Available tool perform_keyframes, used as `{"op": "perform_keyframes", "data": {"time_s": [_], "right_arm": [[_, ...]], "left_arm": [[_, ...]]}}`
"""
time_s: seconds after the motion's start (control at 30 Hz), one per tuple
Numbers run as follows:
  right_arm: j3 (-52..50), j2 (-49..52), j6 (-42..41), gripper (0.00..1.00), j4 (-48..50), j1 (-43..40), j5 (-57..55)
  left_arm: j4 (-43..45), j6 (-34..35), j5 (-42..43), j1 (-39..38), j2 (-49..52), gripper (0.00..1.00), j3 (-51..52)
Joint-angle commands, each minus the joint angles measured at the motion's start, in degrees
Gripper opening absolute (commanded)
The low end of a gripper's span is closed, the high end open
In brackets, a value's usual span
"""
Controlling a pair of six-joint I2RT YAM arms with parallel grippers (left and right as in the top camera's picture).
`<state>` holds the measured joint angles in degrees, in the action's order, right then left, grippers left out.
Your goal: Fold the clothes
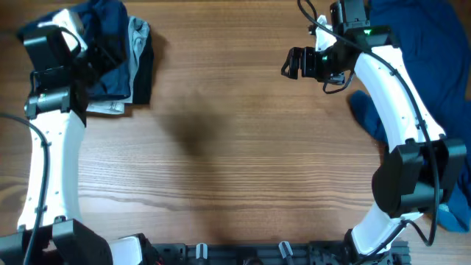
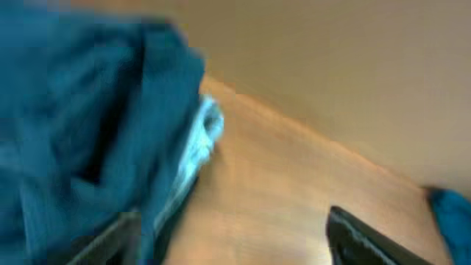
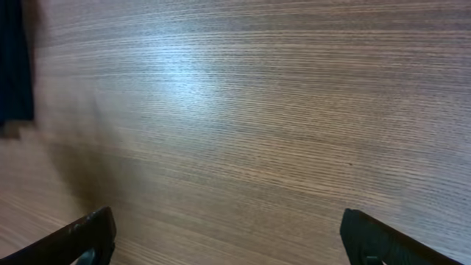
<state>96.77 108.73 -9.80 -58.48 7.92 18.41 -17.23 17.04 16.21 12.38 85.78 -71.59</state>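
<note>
A stack of folded clothes (image 1: 121, 55), dark blue, grey and black, lies at the table's far left. My left gripper (image 1: 94, 55) hovers above it; in the blurred left wrist view its fingers (image 2: 235, 239) are open, with blue cloth (image 2: 88, 118) beside the left finger and nothing between them. A pile of unfolded blue clothes (image 1: 434, 59) lies at the far right. My right gripper (image 1: 291, 62) is open and empty over bare wood, left of that pile; its fingers (image 3: 228, 239) frame only table.
The wooden table (image 1: 235, 147) stretches between the two piles. A black rail (image 1: 243, 254) runs along the front edge. A dark cloth edge (image 3: 15, 66) shows at the far left of the right wrist view.
</note>
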Motion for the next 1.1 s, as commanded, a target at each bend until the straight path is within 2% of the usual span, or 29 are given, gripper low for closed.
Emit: {"op": "perform_keyframes", "data": {"time_s": [0.0, 0.1, 0.27, 0.33, 0.53, 0.63, 0.7, 0.77, 0.9, 1.07], "right_arm": [[-0.52, -0.94, 0.81, 0.99, 0.15, 0.35, 0.96], [-0.52, -0.94, 0.83, 0.98, -0.22, 0.35, 0.96], [-0.55, -0.94, 0.90, 0.98, -1.09, 0.35, 0.92], [-0.52, -0.94, 0.85, 0.98, -0.92, 0.35, 0.94], [-0.52, -0.94, 0.85, 0.99, -0.48, 0.35, 0.94], [-0.52, -0.94, 0.90, 0.98, -0.44, 0.35, 0.94], [-0.52, -0.94, 0.85, 0.98, -0.48, 0.35, 0.96], [-0.52, -0.94, 0.83, 0.98, -0.50, 0.35, 0.96], [-0.02, -0.96, 0.87, 0.99, 0.63, 0.35, 1.09], [9.79, -2.45, 5.66, 1.00, 0.81, 0.24, 0.61]], "left_arm": [[11.28, -7.26, -9.31, 0.28, 5.79, 0.84, -0.31], [26.62, -10.95, -9.94, 1.29, 14.38, 0.84, -0.31], [40.37, -14.08, -16.74, 1.40, 28.02, 0.83, -0.33], [40.54, -14.01, -16.61, 1.25, 32.24, 0.83, -0.33], [29.51, -13.40, -16.50, -0.55, 39.95, 0.84, -0.31], [26.75, -13.38, -16.20, -0.55, 42.23, 0.86, -0.31], [25.97, -13.35, -15.82, -0.55, 41.90, 0.86, -0.31], [25.31, -12.41, -15.82, -0.57, 38.99, 0.99, -0.31], [20.37, -11.85, -15.67, -0.55, 25.86, 1.00, -0.31], [9.05, -11.89, -15.67, -0.55, 8.63, 1.00, -0.31]]}}
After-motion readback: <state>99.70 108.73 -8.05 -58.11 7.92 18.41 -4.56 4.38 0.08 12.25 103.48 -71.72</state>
